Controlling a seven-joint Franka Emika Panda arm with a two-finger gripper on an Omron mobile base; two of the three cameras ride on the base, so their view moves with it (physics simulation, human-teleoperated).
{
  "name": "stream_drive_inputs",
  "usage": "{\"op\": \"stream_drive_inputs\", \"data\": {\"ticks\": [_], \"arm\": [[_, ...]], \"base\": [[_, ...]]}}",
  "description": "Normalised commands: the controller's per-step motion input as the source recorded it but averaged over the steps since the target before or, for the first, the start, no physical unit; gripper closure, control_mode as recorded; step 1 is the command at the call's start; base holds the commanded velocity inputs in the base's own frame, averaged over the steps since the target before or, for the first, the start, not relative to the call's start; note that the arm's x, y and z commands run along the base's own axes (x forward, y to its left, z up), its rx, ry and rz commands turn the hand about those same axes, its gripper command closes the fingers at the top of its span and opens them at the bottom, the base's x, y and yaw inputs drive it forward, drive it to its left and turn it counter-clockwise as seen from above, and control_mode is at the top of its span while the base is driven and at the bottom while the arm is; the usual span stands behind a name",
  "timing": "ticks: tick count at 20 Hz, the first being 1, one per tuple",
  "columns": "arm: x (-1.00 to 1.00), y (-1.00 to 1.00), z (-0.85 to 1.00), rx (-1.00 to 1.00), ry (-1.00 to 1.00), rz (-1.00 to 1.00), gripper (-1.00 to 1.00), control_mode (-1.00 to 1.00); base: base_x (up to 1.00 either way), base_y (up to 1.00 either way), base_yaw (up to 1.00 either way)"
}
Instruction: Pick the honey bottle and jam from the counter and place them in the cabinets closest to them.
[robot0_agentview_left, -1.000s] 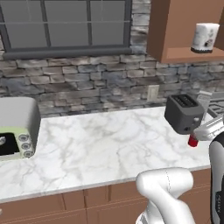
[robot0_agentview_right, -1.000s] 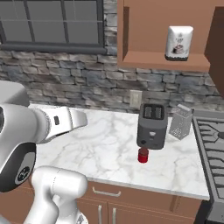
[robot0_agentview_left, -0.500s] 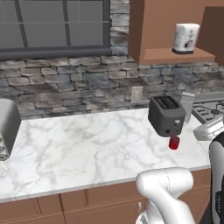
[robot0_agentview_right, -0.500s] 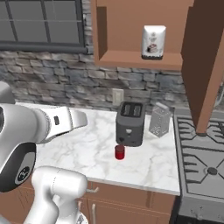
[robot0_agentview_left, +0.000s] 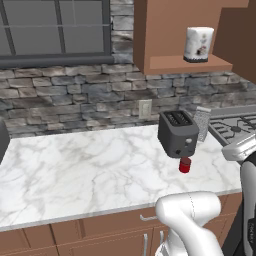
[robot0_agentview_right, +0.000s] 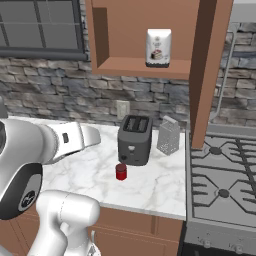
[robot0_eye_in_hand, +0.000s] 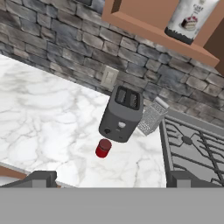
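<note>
The end effector is cut off low in the hand view, two dark tips wide apart, open, nothing between them. One jam stands on the surface, just in front of the one toaster, close but apart from it. One grater leans beside the toaster, partly hidden behind it from the left. One white canister sits on the cabinet shelf, its label too small to read. The stove runs off the right edge.
</note>
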Motion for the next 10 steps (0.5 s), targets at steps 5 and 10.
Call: {"op": "stream_drive_inputs", "data": {"ticks": [5, 10], "arm": [[0.00, 0.00, 0.00, 0.00, 0.00, 0.00, -1.00, 1.00], [0.00, 0.00, 0.00, 0.00, 0.00, 0.00, -1.00, 1.00]], "base": [[0.00, 0.00, 0.00], [0.16, 0.00, 0.00]]}}
